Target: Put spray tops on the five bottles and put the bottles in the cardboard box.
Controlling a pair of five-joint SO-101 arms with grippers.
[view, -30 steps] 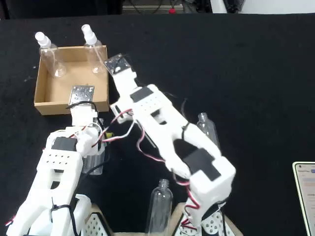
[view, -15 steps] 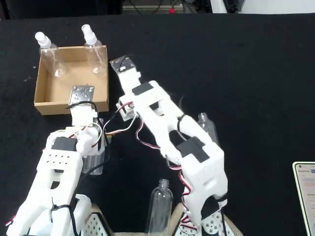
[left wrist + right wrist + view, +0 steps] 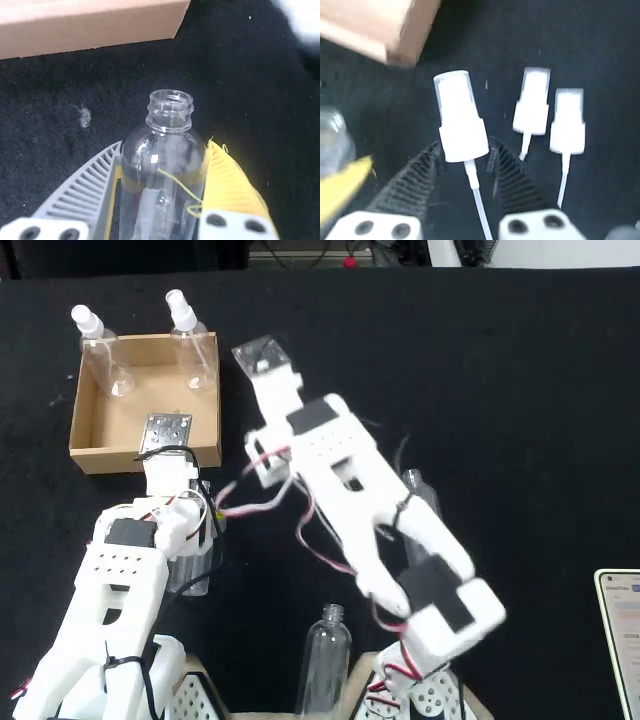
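Nearest, at the middle of the near edge, lies a bare bottle, on its side and uncapped. A screen shows at the near right edge; its writing is too small to read.

To the left, the left gripper pinches the held bottle around its body just below the shoulder, grey jaw on one side and yellow on the other, with the open neck standing free above them. A third bottle lies on its side right of centre, partly behind the right arm.

Farther off, the right gripper is closed on the collar of a spray top, whose dip tube trails back between the jaws. Two loose spray tops lie side by side on the black table beyond it.

At the far left the cardboard box holds two capped bottles against its far wall.

The bottles look light, thin-walled and smooth, so they are likely to dent or slip; a grip low on the body seems best. The spray top looks stiff, but its tube is thin and bendable, so the collar is the place to hold it. No label shows on any bottle.
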